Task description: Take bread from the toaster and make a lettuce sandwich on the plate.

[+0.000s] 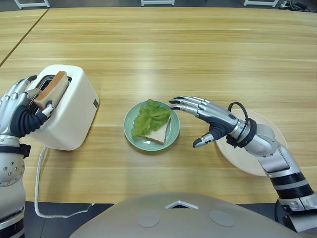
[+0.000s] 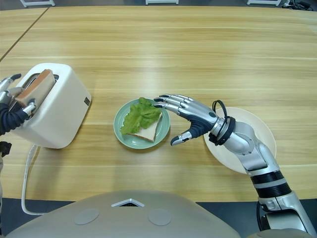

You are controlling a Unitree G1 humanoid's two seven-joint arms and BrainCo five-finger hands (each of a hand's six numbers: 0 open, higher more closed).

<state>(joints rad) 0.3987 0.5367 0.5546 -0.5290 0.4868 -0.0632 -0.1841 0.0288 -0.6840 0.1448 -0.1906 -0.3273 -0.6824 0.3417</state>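
Left robot hand (image 1: 22, 106) pinches bread slice (image 1: 54, 87) upright in toaster (image 1: 74, 118); plate (image 1: 174, 131) lies rightward, beside spread right robot hand (image 1: 213, 119).

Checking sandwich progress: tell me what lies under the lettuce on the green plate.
Under the lettuce lies a bread slice on the green plate; its pale corner shows at the lower right. The leaf covers the rest, so anything between them cannot be seen.
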